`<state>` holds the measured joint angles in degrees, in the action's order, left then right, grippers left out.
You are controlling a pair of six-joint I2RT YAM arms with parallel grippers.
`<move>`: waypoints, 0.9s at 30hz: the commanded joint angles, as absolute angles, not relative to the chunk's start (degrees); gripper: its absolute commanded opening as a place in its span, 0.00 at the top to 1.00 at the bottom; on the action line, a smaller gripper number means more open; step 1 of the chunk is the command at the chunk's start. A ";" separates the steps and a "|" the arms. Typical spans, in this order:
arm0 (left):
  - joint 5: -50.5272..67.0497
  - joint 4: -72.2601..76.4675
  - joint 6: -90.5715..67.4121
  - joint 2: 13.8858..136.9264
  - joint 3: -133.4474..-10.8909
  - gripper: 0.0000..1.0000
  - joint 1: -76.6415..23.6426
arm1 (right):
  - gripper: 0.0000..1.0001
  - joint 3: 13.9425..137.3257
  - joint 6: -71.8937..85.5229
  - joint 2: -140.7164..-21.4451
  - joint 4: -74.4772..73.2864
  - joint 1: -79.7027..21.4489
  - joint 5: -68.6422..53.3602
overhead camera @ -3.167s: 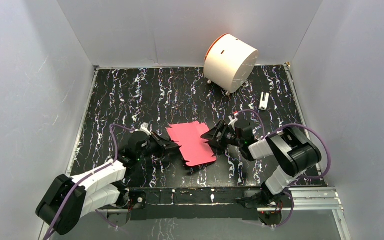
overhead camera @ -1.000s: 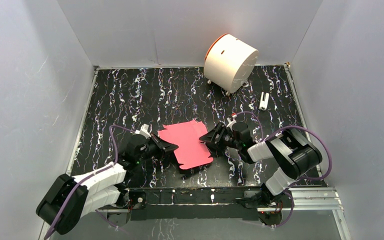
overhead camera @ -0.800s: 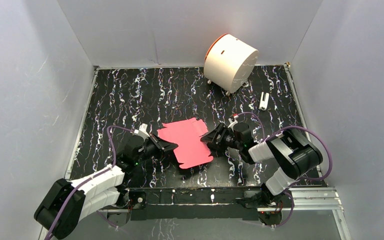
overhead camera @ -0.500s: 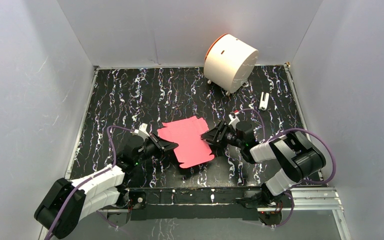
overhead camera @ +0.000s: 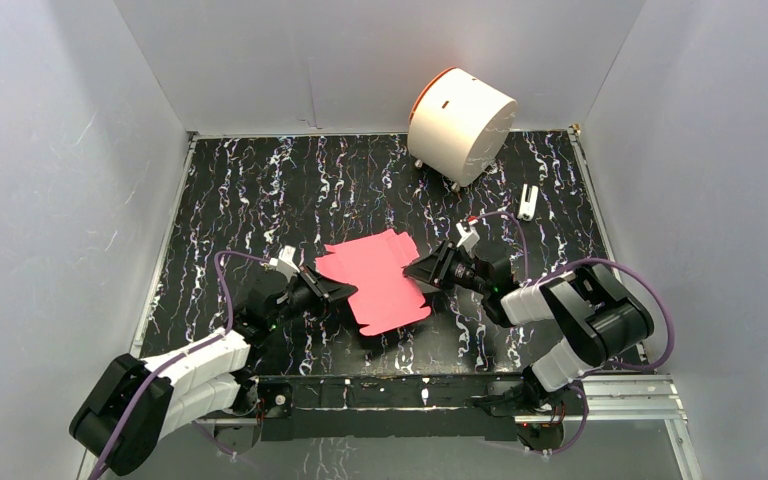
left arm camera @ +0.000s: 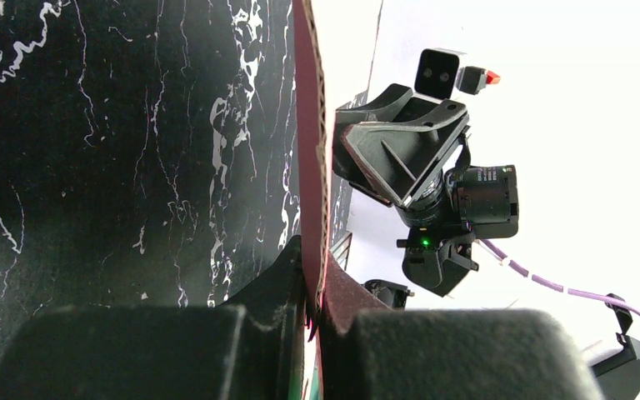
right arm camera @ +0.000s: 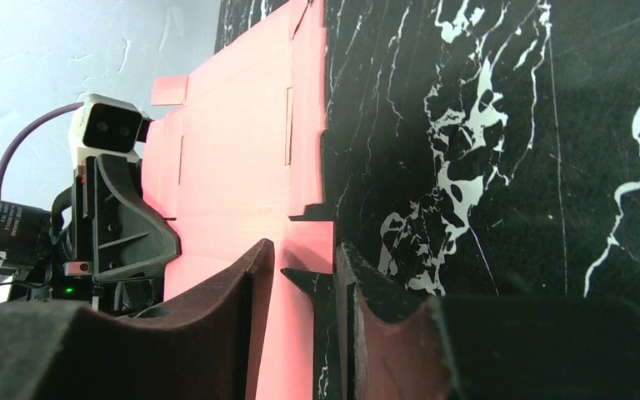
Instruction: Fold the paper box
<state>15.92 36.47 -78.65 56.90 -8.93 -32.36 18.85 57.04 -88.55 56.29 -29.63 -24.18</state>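
The paper box (overhead camera: 380, 282) is a flat pink-red die-cut sheet with tabs, held just off the black marbled table mid-front. My left gripper (overhead camera: 345, 292) is shut on its left edge. In the left wrist view the sheet (left arm camera: 310, 125) runs edge-on out of the closed jaws of that gripper (left arm camera: 310, 287). My right gripper (overhead camera: 415, 272) sits at the sheet's right edge. In the right wrist view the right gripper (right arm camera: 304, 258) is open, its jaws straddling a notched strip of the sheet (right arm camera: 233, 158) with gaps on both sides.
A large white cylinder with an orange rim (overhead camera: 460, 122) lies at the back right. A small white object (overhead camera: 528, 201) rests to its right. Grey walls enclose the table on three sides, and a metal rail (overhead camera: 610, 385) runs along the near edge.
My right gripper has narrowed its jaws and shifted slightly farther along the sheet's right edge. The sheet turned a little. The left gripper kept its grip and place.
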 commanded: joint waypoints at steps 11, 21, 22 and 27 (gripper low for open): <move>16.38 36.68 -77.26 58.76 -10.76 0.97 -32.17 | 0.92 18.63 53.37 -91.40 66.54 -29.51 -29.16; 14.53 27.02 -69.77 63.17 -18.44 0.95 -32.17 | 0.92 22.99 39.67 -82.94 43.95 -30.76 -21.76; 14.51 26.60 -69.29 63.86 -19.05 0.95 -32.17 | 0.92 23.72 38.35 -82.02 40.36 -31.18 -20.39; 15.01 27.10 -68.41 67.44 -20.70 0.95 -32.17 | 0.90 28.30 31.97 -78.11 26.56 -34.54 -10.85</move>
